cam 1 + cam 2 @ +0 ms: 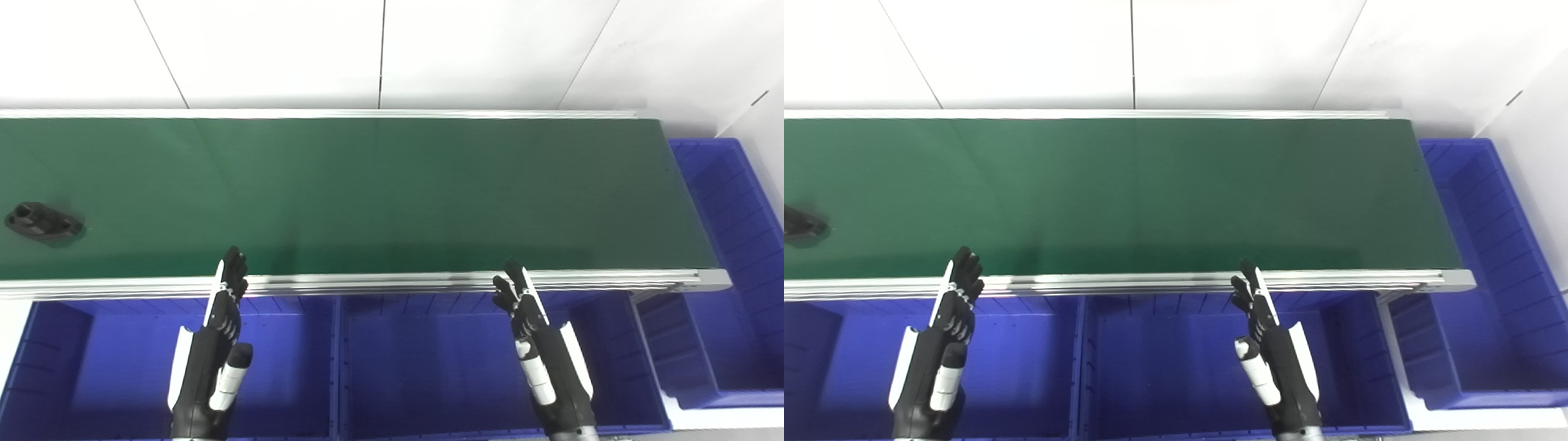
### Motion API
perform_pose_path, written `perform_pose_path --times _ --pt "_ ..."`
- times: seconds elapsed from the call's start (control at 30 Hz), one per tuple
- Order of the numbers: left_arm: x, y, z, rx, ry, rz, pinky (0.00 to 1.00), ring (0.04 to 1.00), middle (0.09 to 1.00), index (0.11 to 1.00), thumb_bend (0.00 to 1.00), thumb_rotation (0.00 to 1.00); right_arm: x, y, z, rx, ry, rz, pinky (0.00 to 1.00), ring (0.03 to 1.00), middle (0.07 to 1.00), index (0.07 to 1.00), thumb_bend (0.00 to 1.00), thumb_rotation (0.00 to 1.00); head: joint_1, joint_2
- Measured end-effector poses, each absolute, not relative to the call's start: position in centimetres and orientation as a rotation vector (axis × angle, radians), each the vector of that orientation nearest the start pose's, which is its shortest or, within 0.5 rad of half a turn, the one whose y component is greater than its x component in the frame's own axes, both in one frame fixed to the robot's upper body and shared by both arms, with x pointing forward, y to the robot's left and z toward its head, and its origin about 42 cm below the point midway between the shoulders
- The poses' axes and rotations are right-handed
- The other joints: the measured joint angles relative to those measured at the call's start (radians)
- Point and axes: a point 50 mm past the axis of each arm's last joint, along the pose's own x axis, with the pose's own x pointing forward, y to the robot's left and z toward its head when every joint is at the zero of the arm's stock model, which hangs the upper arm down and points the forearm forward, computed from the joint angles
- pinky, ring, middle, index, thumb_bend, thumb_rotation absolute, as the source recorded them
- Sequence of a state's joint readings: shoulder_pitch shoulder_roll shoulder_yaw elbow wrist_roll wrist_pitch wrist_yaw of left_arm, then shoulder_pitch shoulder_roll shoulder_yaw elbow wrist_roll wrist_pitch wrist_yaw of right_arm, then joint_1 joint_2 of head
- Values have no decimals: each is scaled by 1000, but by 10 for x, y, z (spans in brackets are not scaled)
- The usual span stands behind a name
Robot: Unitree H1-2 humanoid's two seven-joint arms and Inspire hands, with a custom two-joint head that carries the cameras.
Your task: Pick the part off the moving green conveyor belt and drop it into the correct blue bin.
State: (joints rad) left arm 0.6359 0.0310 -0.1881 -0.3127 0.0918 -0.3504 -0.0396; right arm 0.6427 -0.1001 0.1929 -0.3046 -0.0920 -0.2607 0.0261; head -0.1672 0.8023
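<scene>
Both hands, left hand (211, 343) and right hand (542, 349), are open and empty; time the left's reach so the part (43, 222) on the belt (367, 190) arrives beneath it

The dark part (43, 222) lies at about nine o'clock on the belt (367, 190). The left eye view shows it whole but small, its detail too fine to make out; in the right eye view the picture's left edge cuts it, leaving only a sliver. The belt itself runs off the left edge in both views, so its far end is unseen. The left bin (110, 361) is cut at seven o'clock by the left and bottom edges, and the left hand (211, 349) hides part of its floor. The right hand (542, 355) covers part of the middle bin (429, 367). Both wrists run off the bottom edge. The end bin (735, 257) at three o'clock is clipped by the right edge.
</scene>
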Motion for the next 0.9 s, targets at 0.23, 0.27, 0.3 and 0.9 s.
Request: perform_pose_path --times 0.23,0.27,0.3,0.9 --pt "76 193 95 63 -46 -92 1000 1000 1000 1000 738 941 69 -208 85 -107 69 112 915 958 1000 1000 814 994 -2 2" --pt "76 193 94 64 -46 -93 1000 1000 1000 1000 737 938 69 -208 85 -106 68 112 916 958 1000 1000 815 994 -3 3" --pt "76 194 94 66 -46 -95 1000 1000 1000 1000 738 936 69 -208 85 -106 68 112 918 959 1000 1000 815 992 -6 3" --pt "72 195 98 73 -50 -105 1000 1000 1000 1000 675 945 69 -205 86 -96 67 110 932 960 1000 1000 819 990 -5 6"
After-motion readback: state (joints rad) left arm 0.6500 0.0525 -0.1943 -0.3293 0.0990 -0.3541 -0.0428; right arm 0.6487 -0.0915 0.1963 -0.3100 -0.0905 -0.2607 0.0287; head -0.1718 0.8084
